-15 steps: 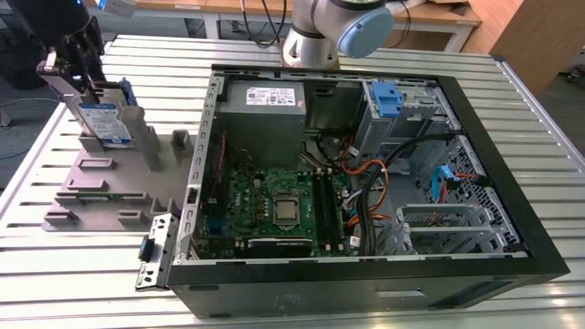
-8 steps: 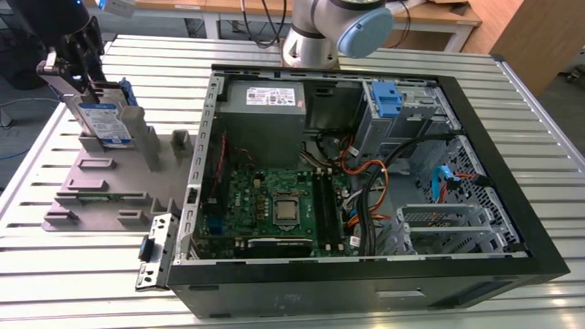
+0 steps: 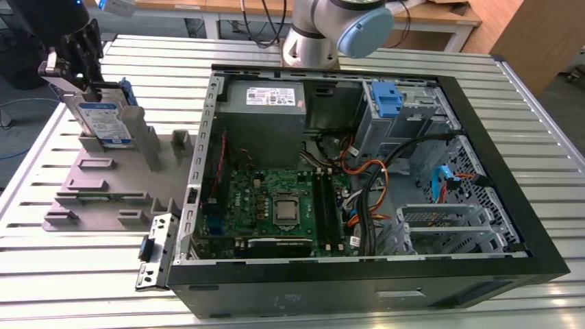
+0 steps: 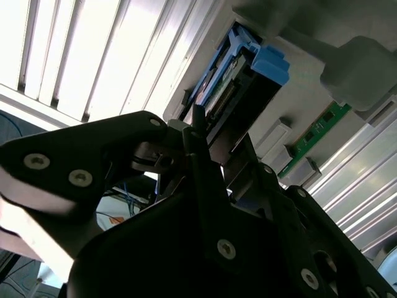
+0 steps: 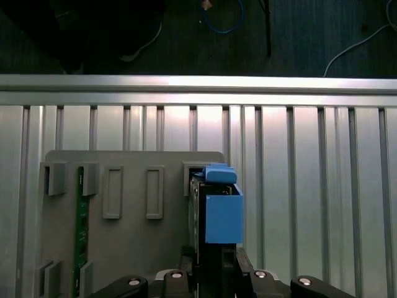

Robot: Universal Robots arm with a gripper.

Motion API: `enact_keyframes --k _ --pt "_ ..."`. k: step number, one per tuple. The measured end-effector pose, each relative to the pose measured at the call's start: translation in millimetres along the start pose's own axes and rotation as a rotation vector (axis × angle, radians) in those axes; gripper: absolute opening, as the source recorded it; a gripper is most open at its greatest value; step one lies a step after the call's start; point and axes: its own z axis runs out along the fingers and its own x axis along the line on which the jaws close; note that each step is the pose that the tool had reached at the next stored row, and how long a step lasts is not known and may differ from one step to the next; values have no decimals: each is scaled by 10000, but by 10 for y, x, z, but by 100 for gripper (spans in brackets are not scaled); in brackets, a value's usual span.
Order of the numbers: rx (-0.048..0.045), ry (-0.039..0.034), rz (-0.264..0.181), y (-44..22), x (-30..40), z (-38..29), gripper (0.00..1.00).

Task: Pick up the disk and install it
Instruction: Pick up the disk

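Disk stands on edge at the far corner of a grey stand, on the exterior view's left. It is well apart from the open computer case. A black gripper sits on its upper edge, and its jaws appear pressed onto the two flat faces, pinching the disk between them. The first wrist view looks straight down the disk's thin edge to the gripper astride it.

I judge the main risk to be the hold itself. The faces are smooth metal and label, so a thin pinch near one edge could let the disk tilt or slip. The blue side rail has a jutting tab that could catch on a post of the stand. Loose orange and black cables crossing the case could also snag it.

The disk is a flat silver-grey slab with a white-and-blue label and glossy blue plastic rails. The stand is matte moulded plastic with square upright posts and slots, one holding a green memory stick. The case is black-rimmed sheet steel with perforated cages inside, and the table is ribbed bright aluminium.
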Motion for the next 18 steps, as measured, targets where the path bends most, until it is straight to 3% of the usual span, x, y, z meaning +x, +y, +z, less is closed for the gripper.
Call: enact_keyframes --k 14,18 --pt "1 0 0 0 7 -1 35" --pt "0 51 1 0 12 -1 35"
